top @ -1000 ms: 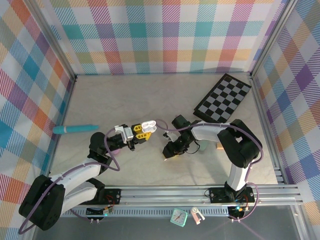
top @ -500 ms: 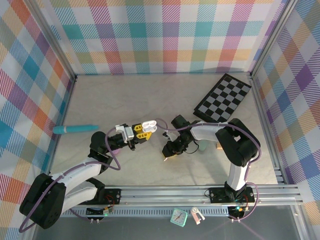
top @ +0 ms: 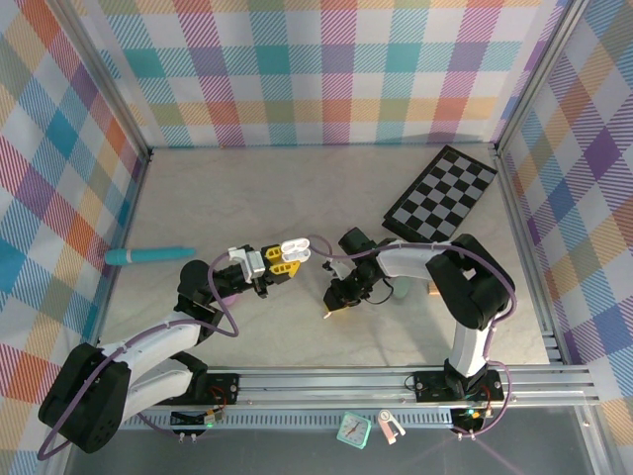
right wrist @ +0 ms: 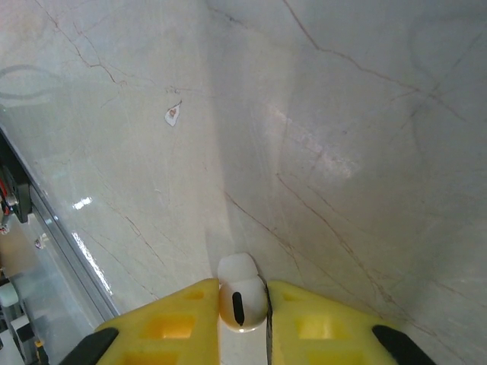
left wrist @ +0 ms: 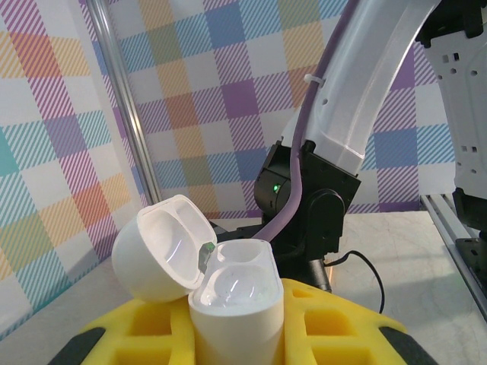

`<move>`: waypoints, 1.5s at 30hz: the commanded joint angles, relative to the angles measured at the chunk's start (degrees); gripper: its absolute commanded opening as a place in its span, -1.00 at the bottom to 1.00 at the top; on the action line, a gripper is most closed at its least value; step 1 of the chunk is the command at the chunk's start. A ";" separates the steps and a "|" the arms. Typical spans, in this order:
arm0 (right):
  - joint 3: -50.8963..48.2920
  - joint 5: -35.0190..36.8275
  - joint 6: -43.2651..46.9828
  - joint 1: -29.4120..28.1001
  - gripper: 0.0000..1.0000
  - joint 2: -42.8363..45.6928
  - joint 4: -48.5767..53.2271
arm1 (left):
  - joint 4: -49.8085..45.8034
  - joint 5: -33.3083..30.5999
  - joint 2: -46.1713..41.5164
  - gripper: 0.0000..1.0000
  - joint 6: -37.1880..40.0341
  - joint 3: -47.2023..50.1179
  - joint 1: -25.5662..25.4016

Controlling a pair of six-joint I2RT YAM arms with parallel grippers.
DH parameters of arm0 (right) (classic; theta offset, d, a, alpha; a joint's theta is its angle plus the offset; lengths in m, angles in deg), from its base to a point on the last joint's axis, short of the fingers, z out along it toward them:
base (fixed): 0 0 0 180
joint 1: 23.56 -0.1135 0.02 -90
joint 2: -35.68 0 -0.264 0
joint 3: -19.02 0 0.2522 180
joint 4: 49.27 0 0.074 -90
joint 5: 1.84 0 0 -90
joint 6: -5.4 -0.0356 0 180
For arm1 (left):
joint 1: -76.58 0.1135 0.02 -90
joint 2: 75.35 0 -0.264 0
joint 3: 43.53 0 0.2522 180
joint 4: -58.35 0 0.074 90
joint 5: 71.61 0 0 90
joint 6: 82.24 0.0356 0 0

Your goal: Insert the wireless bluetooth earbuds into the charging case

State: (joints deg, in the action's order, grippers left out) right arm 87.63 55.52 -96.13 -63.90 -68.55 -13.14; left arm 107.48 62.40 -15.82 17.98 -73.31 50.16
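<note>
My left gripper (top: pixel 280 261) is shut on a white charging case (left wrist: pixel 236 312), which stands upright between the yellow fingers (left wrist: pixel 335 327). The case's lid (left wrist: pixel 158 245) is flipped open to the left, and its two wells look empty. From above, the open case (top: pixel 294 247) hangs over the table just left of the right arm. My right gripper (right wrist: pixel 243 304) points down at the marble table (right wrist: pixel 327 137), shut on one small white earbud (right wrist: pixel 242 295) with a dark slot on it. In the top view, my right gripper (top: pixel 336 300) is low over the table, to the right of the case.
A folded chessboard (top: pixel 440 194) lies at the back right. A teal pen (top: pixel 148 255) lies at the left. A pale mint object (top: pixel 401 289) sits by the right arm. A small chip (right wrist: pixel 173 114) marks the tabletop. A little clock (top: pixel 353 428) rests beyond the front rail.
The right gripper's jaws have closed in on the white earbud. Both arms have stayed almost where they were, and the left still holds the open case.
</note>
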 commanded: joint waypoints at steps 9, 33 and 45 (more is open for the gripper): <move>0.57 14.81 1.05 0.70 -0.59 12.01 6.92 | 0.63 0.24 0.32 -0.65 1.80 -1.08 0.49; 11.95 32.48 20.96 -0.98 -0.63 36.33 10.17 | -5.74 1.23 11.95 -0.76 0.47 -7.51 -1.83; 15.35 36.10 29.73 -7.83 -0.62 34.14 7.97 | -12.28 7.28 14.47 -0.74 -1.28 -12.11 -2.69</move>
State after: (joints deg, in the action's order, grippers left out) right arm 100.97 89.94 -70.51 -70.19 -33.32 -3.31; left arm 95.63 66.40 -1.88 17.58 -83.86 48.13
